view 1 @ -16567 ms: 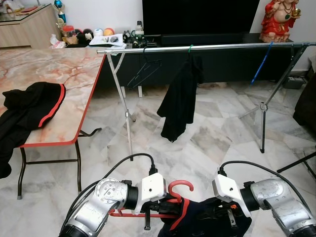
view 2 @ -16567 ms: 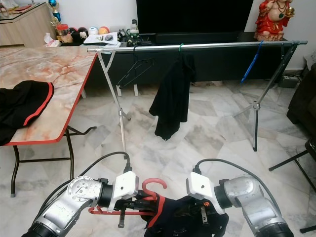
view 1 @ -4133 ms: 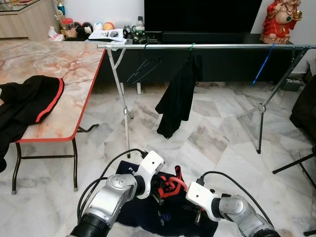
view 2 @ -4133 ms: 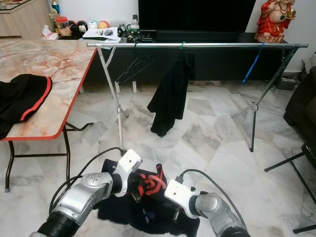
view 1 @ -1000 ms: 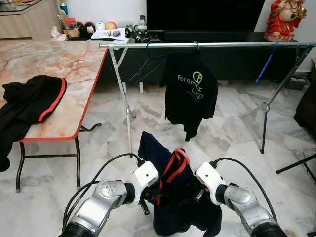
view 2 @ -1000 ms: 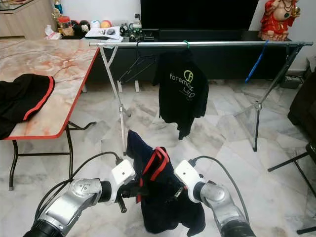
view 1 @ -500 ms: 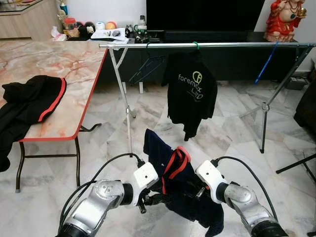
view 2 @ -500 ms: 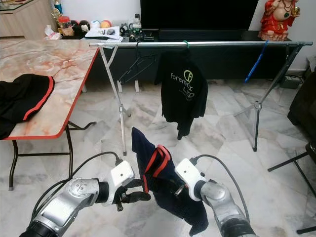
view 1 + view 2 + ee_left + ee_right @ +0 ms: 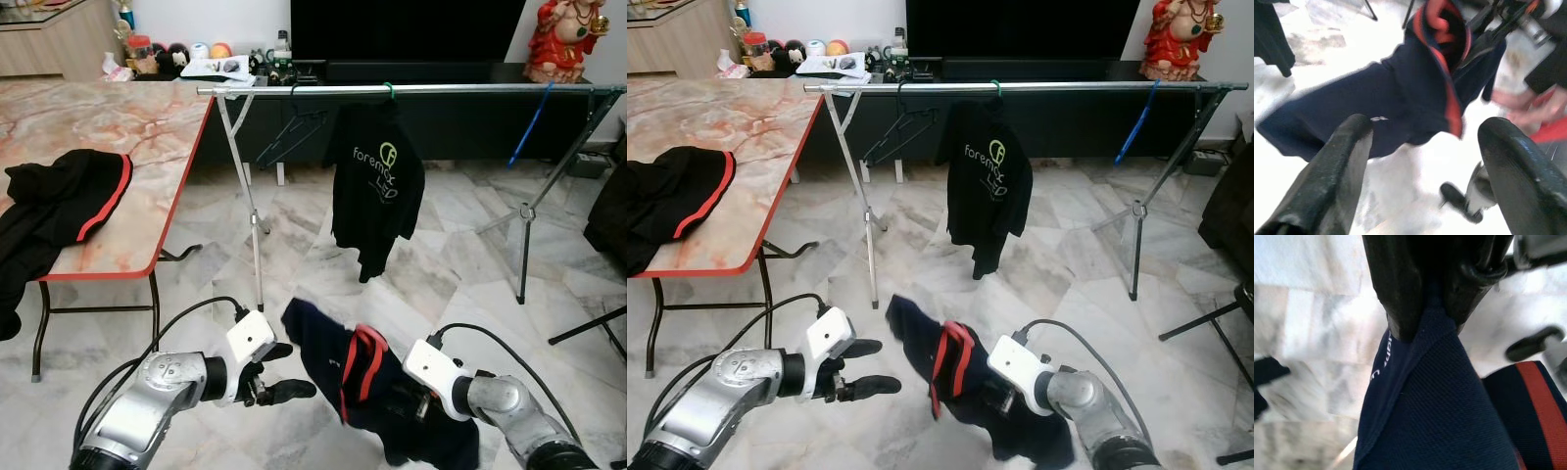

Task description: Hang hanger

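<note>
Navy shirt [image 9: 392,392], one, pinched in right pincer [image 9: 1432,308]. Left pincer [image 9: 279,377] wide, empty. Rail [image 9: 411,89]: one black shirt [image 9: 377,186], two bare hangers.

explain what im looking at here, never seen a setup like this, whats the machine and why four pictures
This is a walking humanoid robot with two silver arms, each ending in a gripper of two long black fingers. Two pictures come from cameras on its head, looking forward and down. The other two come from cameras on its wrists, looking along each gripper's fingers.

The right gripper is shut on a navy shirt with a red collar, held above the marble floor. The left gripper is open and holds nothing; its wrist view looks between its own fingers at that shirt.

Ahead stands a long silver clothes rail. On it hang a black t-shirt with a printed logo, an empty black wire hanger and a blue hanger. To the robot's left, a black garment with red trim lies on a marble-patterned table with a red edge.
</note>
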Controlling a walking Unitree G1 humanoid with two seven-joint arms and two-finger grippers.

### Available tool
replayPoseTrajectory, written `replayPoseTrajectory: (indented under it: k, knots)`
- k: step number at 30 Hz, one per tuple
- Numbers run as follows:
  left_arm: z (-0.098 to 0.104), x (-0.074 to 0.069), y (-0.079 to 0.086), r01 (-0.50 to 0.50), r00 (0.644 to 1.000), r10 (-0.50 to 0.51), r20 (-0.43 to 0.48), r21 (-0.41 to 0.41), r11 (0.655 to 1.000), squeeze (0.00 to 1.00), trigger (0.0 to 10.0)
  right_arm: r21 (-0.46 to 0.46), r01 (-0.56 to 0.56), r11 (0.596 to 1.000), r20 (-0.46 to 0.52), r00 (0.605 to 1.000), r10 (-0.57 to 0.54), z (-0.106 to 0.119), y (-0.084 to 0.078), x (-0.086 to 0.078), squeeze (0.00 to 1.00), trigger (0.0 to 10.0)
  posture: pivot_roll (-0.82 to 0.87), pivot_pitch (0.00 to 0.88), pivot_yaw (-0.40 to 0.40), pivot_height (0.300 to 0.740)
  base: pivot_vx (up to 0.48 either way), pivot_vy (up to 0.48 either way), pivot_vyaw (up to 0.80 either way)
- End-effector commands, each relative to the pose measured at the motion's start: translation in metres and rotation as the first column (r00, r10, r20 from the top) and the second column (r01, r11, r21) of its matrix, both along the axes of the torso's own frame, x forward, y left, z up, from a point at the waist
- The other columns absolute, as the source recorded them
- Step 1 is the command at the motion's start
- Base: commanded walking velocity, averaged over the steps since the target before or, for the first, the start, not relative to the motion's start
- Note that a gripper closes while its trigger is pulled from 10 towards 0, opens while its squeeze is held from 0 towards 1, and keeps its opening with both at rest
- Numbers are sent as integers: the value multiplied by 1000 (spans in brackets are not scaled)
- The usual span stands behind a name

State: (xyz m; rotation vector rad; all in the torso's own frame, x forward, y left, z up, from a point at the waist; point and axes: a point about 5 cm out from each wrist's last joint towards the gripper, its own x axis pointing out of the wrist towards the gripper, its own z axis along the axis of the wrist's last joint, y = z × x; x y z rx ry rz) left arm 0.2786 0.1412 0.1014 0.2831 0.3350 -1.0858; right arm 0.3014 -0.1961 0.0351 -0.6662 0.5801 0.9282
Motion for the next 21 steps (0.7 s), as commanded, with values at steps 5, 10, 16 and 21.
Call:
replayPoseTrajectory:
  k: [5, 10, 16, 21]
  knots:
    - [-22, -10, 11, 87, 996, -90, 3, 223, 971, 0, 10000, 16, -208, 978, -8, 978, 208, 8, 5, -6, 0, 10000, 88, 62, 2, 740, 0, 0, 0]
    - [-28, -13, 15, 126, 991, -132, -1, 281, 951, 0, 10000, 16, -327, 945, -37, 944, 327, 10, 7, -11, 0, 10000, 85, 60, -1, 740, 0, 0, 0]
    - [-26, -9, 22, 104, 991, -123, 47, 301, 948, 0, 10000, -19, -371, 928, -74, 927, 369, 6, 2, -16, 0, 10000, 98, 67, -17, 740, 0, 0, 0]
    - [-27, -5, 19, 75, 994, -91, 53, 251, 965, 0, 10000, 14, -401, 916, -68, 913, 401, 7, 6, -18, 0, 10000, 98, 68, -25, 740, 0, 0, 0]
